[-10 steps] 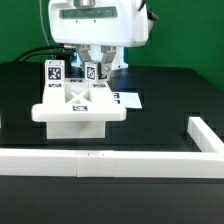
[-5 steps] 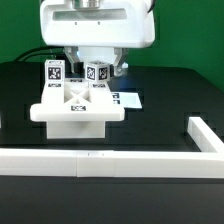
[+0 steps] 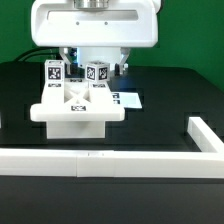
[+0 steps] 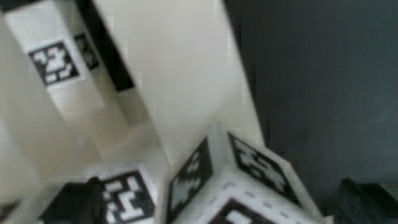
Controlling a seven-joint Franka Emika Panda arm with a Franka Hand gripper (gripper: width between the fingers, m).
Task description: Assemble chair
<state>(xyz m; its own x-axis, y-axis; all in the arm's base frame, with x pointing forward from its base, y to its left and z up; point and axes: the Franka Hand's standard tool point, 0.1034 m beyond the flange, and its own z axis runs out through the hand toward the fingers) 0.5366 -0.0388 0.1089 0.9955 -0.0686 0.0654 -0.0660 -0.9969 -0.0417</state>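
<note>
Tags are the only markings readable here — black-and-white square codes, no words or brand names. The chair [image 3: 77,108], a matte white assembly, sits on the black worktop [image 3: 165,95] left of centre in the exterior view, two tagged posts rising from its slab. The gripper [image 3: 93,66] hangs released above them, jaws spread around the right-hand post without clamping it. The marker board [image 3: 126,99] lies flat just beside the chair — and a white border rail [image 3: 110,160] crosses the lower frame.
</note>
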